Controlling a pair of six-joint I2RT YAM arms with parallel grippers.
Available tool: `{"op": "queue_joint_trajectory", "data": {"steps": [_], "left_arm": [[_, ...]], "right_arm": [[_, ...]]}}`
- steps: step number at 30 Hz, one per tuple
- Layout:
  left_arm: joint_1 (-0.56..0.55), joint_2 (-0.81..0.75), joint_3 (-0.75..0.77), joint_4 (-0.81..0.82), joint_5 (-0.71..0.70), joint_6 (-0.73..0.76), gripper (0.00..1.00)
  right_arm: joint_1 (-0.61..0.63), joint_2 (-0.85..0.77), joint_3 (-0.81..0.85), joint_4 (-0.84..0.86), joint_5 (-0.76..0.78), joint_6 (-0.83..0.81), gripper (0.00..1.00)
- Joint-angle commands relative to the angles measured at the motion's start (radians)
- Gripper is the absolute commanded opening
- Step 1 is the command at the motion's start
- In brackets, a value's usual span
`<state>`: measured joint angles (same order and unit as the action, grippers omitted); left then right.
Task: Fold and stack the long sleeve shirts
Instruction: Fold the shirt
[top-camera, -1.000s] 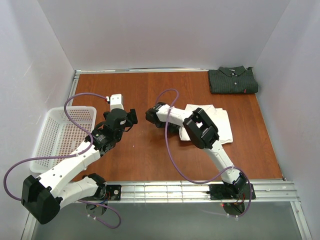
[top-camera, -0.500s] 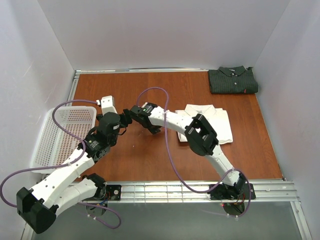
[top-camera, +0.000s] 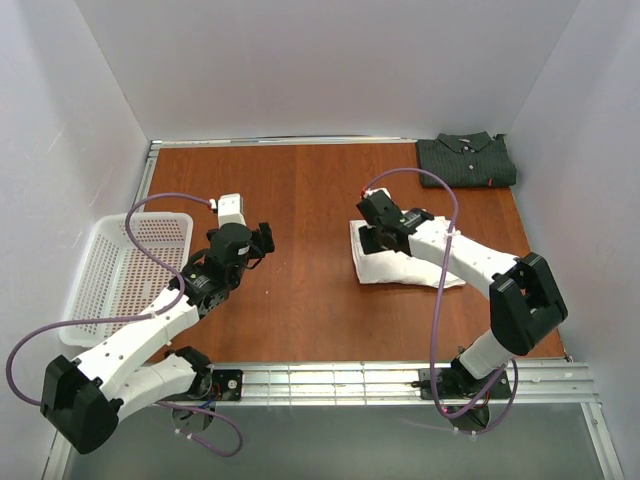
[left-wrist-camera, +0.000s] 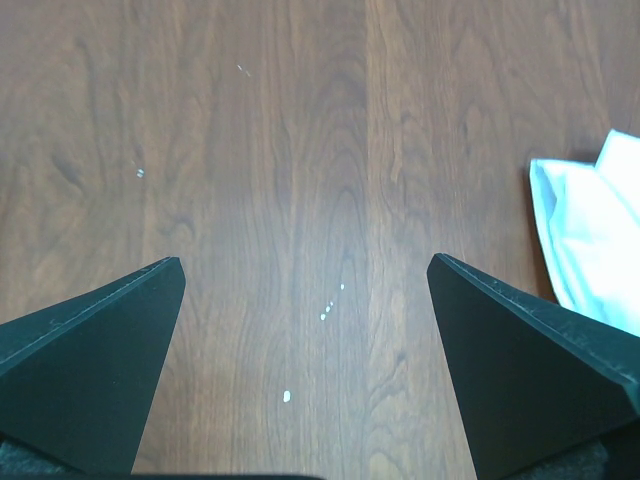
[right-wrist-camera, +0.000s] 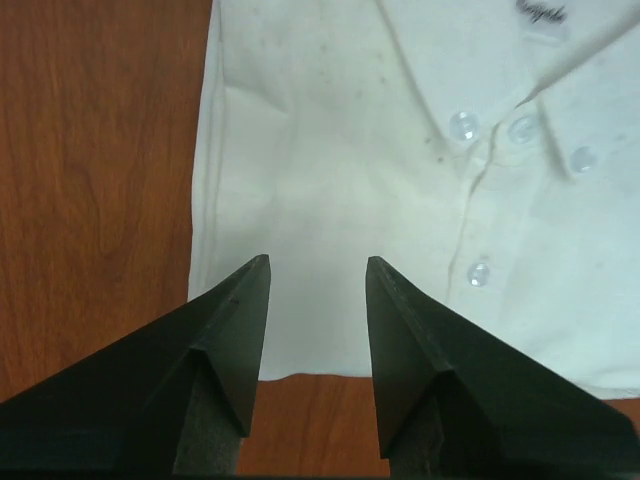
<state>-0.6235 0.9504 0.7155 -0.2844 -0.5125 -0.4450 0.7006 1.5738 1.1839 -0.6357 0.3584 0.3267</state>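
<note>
— Nearest first: the left gripper (left-wrist-camera: 305, 262)?
— Spread wide, holding nothing, over bare table (left-wrist-camera: 300, 120). Left of centre in the overhead view, well apart from any cloth.

— And the right gripper (right-wrist-camera: 317, 262)?
— Parted only narrowly, with nothing pinched between. Poised right above the white shirt (right-wrist-camera: 330, 150), near its lower left corner in the wrist view.

— Whereabouts of that shirt?
— Right of centre in the overhead view, folded and flat on the table. Seemingly a little wider across the frame than deep, though partly hidden by the arm.

— Farther back?
— The dark shirt (top-camera: 466, 160), folded, in the upper right corner. Beyond the white one and to its right, not touching it.

— So, for stacking?
— Probably a carry toward the upper right. Best left to the right arm, being nearer both shirts.

— Anything seen in one view only?
— Buttons (right-wrist-camera: 462, 125) only from the right wrist. A mere white corner at the right edge from the left wrist. Dark shirt and basket (top-camera: 125, 275) only from above.
</note>
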Motion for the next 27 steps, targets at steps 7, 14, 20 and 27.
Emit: {"op": "queue_joint_trajectory", "data": {"steps": [7,14,20,27], "left_arm": [[0.005,0.040,0.027,0.004,0.055,0.023,0.93],[0.005,0.090,0.032,0.002,0.156,-0.017,0.93],[0.004,0.244,0.108,0.004,0.282,-0.150,0.90],[0.002,0.554,0.295,0.005,0.451,-0.228,0.89]], "right_arm": [[-0.017,0.067,-0.263,0.408,-0.323,0.047,0.15],[0.102,0.147,-0.247,0.450,-0.335,0.031,0.15],[0.142,0.097,-0.193,0.393,-0.291,0.011,0.24],[-0.019,-0.139,-0.179,0.260,-0.199,-0.026,0.60]]}}
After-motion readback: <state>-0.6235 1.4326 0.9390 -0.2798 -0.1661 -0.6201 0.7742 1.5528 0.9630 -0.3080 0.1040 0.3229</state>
